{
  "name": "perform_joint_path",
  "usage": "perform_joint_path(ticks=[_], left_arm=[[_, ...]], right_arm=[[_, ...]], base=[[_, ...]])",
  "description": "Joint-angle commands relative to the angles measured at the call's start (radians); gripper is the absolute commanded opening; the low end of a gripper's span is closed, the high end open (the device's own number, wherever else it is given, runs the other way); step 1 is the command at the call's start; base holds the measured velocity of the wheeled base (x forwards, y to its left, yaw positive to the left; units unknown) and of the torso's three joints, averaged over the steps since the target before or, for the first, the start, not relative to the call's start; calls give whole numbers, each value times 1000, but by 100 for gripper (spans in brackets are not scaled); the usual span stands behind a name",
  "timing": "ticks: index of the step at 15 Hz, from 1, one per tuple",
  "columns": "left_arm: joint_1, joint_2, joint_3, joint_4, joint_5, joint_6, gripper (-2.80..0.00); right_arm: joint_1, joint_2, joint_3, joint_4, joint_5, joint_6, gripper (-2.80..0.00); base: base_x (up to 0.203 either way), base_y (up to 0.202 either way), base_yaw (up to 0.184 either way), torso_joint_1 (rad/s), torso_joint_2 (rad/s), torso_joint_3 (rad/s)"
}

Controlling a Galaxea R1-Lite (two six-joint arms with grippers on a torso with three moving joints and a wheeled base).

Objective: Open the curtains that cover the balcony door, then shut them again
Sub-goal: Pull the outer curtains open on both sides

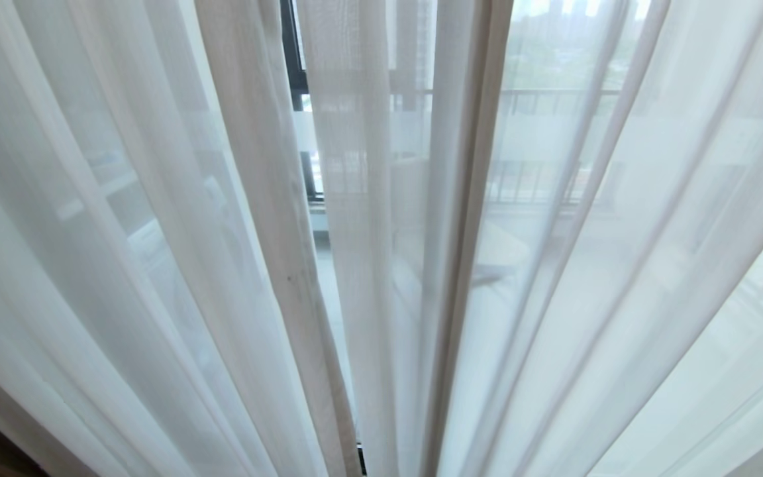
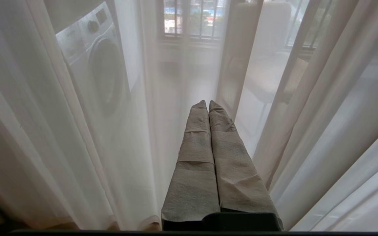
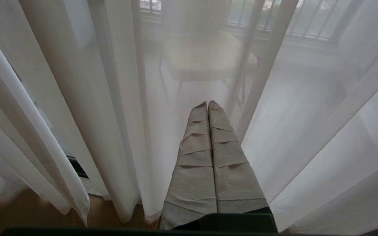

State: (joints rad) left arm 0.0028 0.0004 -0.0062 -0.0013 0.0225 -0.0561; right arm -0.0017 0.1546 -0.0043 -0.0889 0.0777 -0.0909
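— What hangs in front of you?

— The curtains [image 1: 156, 252], the thin white sheer layer, falling in long soft pleats across my whole head view. The weave is fine enough to see through. Where folds overlap, the cloth turns a denser cream. Two panels meet near the middle, and a narrow slit stays between their hemmed edges.

— And behind them?

— The balcony door [image 1: 292, 66]: a black frame shows through that slit, with a frosted white band across the glass. Beyond it I make out railing bars [image 1: 540, 99], a washing machine [image 2: 94, 62] with a round door, and one pale chair [image 3: 205, 55], all blurred by the fabric.

— Your grippers?

— Two, each with two fingers wrapped in wrinkled beige tape. My left gripper [image 2: 207, 102] has its fingers pressed together, gripping nothing, tips just before the sheer. My right gripper [image 3: 207, 102] is the same: pinched together, empty, pointing at the cloth in front of the chair.

— Room to move?

— Little ahead; the sheer hangs close on all sides. A strip of brown wooden floor [image 3: 28, 209] shows under the hem beside my right gripper.
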Motion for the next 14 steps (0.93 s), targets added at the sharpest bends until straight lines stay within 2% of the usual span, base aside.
perform_joint_path(ticks=[1, 14], left_arm=[[0, 1, 0, 0, 1, -1, -280], [0, 1, 0, 0, 1, -1, -280]], right_arm=[[6, -135, 3, 72, -32, -1, -280], [6, -155, 4, 94, -44, 6, -280]], base=[[0, 0, 0, 0, 0, 0], [0, 0, 0, 0, 0, 0]])
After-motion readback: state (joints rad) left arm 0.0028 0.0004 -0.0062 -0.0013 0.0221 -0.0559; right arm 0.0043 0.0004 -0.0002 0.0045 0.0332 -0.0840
